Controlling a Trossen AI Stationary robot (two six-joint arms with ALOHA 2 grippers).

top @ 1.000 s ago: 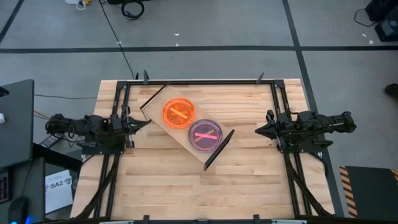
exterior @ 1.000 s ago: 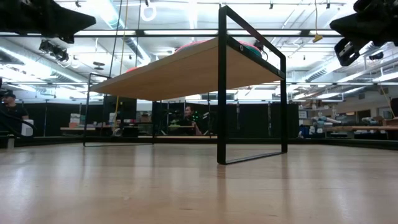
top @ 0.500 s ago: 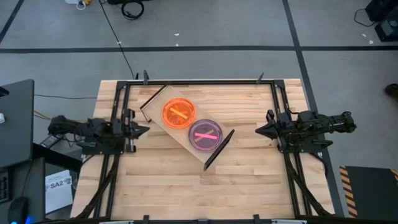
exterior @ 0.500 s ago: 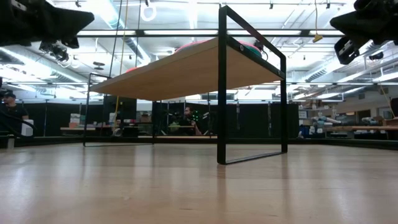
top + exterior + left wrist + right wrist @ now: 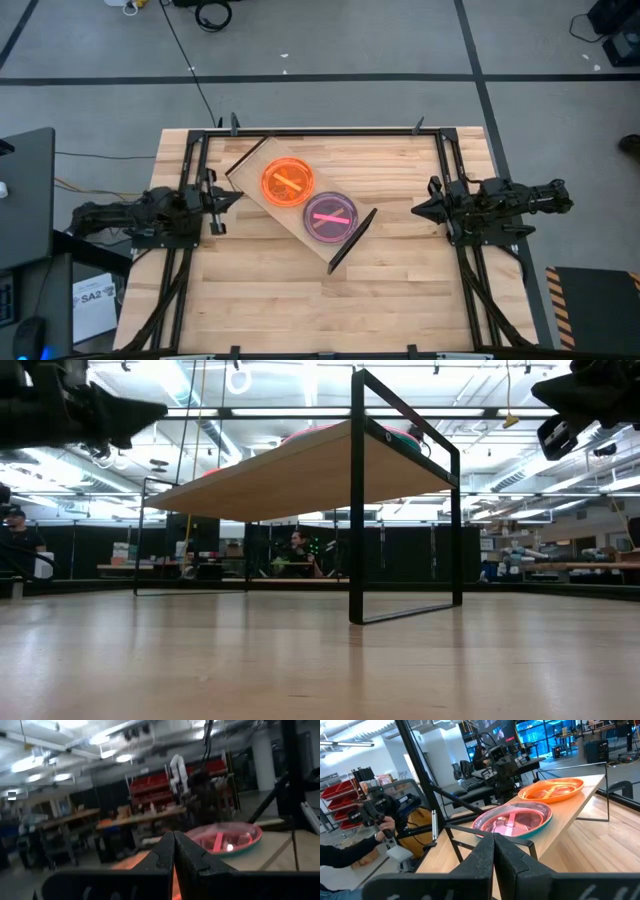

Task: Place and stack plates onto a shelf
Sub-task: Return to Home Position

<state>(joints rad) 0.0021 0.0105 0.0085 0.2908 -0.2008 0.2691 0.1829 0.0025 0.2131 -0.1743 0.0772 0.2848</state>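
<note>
The plates (image 5: 287,182) are sitting side by side on the shelf (image 5: 257,165). I'm seeing the left gripper (image 5: 233,197) and the right gripper (image 5: 417,210) hovering pinched closed (both empty) over the table's (image 5: 400,300) side edges.

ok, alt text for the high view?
A light-wood shelf sits diagonally on the table, carrying an orange plate and a pink plate side by side. The left claw and right claw wait either side, clear of it.

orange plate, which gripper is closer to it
Left. The left gripper is beside the shelf end holding the orange plate; the right gripper is past the pink plate, off the other end.
</note>
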